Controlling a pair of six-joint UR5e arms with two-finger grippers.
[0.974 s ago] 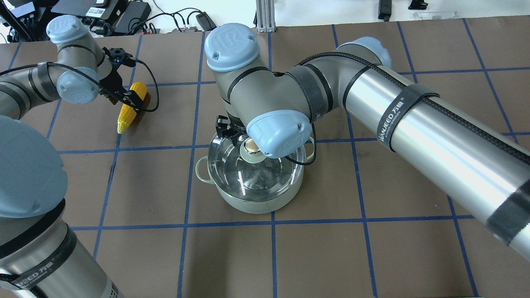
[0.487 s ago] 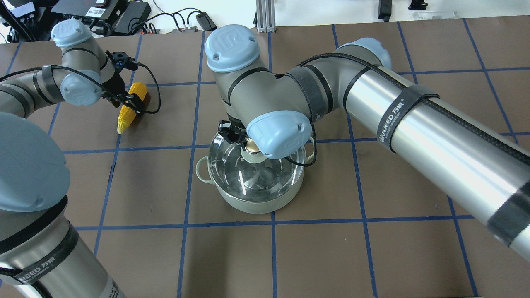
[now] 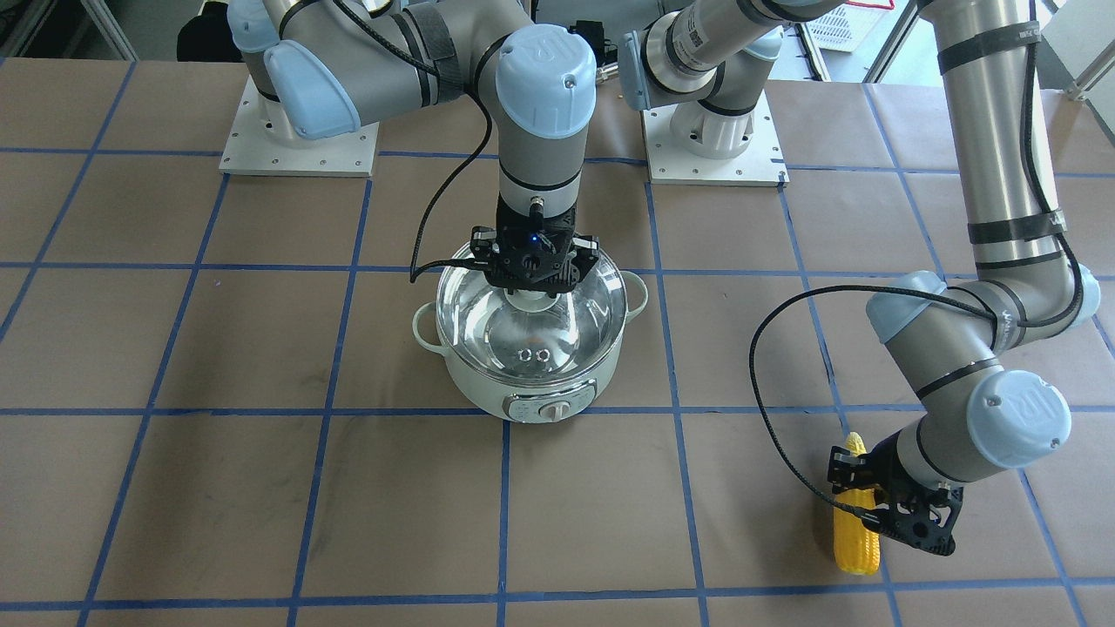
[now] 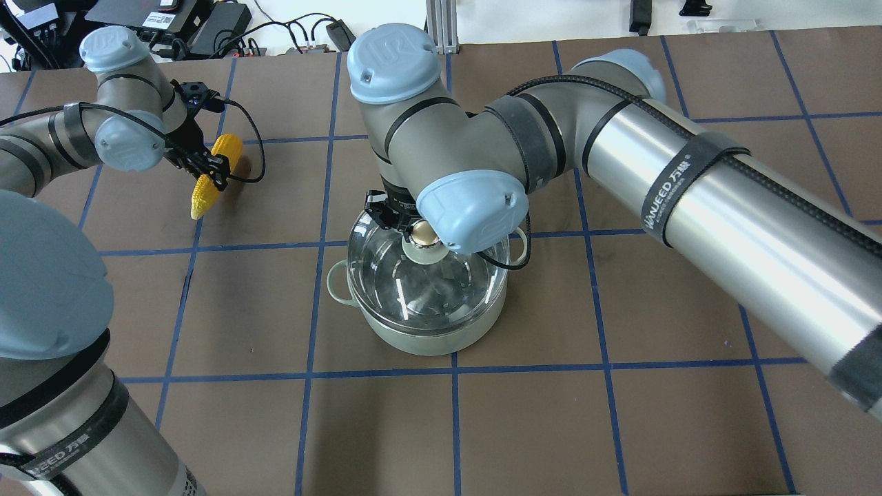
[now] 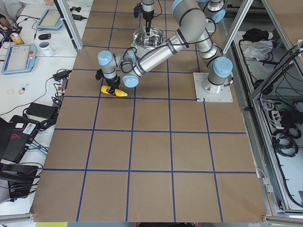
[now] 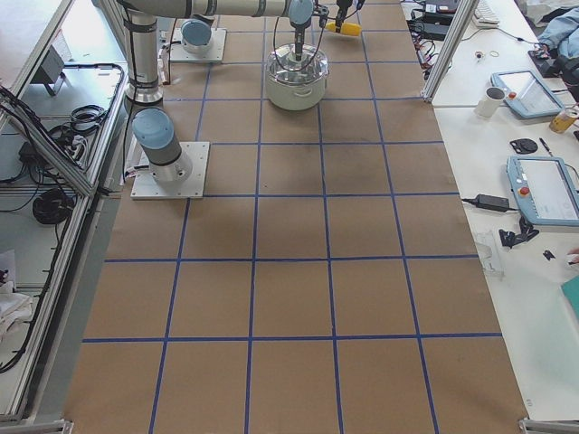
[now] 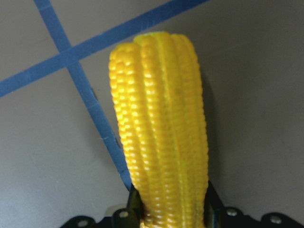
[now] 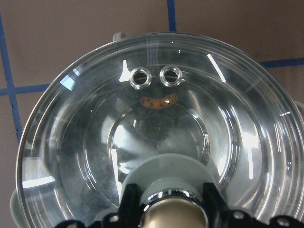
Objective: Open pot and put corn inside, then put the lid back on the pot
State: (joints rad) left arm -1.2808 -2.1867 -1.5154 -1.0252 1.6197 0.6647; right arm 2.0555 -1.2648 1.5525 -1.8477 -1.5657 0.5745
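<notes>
The mint-green pot (image 4: 427, 337) stands mid-table with its dial facing away from me (image 3: 551, 409). The clear glass lid (image 4: 413, 289) is over the pot, about level with its rim. My right gripper (image 4: 420, 234) comes straight down and is shut on the lid's beige ball knob (image 8: 173, 216). The yellow corn (image 4: 201, 193) is at the far left of the table. My left gripper (image 4: 213, 169) is closing around its thick end, tapered tip pointing outward (image 7: 161, 118). In the front-facing view the corn (image 3: 852, 540) is low over the table.
Both arm bases (image 3: 296, 144) are bolted at the table's near edge. Cables and power bricks (image 4: 207, 27) lie past the far edge behind the corn. The right arm's long forearm (image 4: 723, 207) spans above the right half of the table. Blue tape gridlines cross the brown surface.
The right gripper closed in on the knob. The left gripper lowered slightly and began closing on the corn.
</notes>
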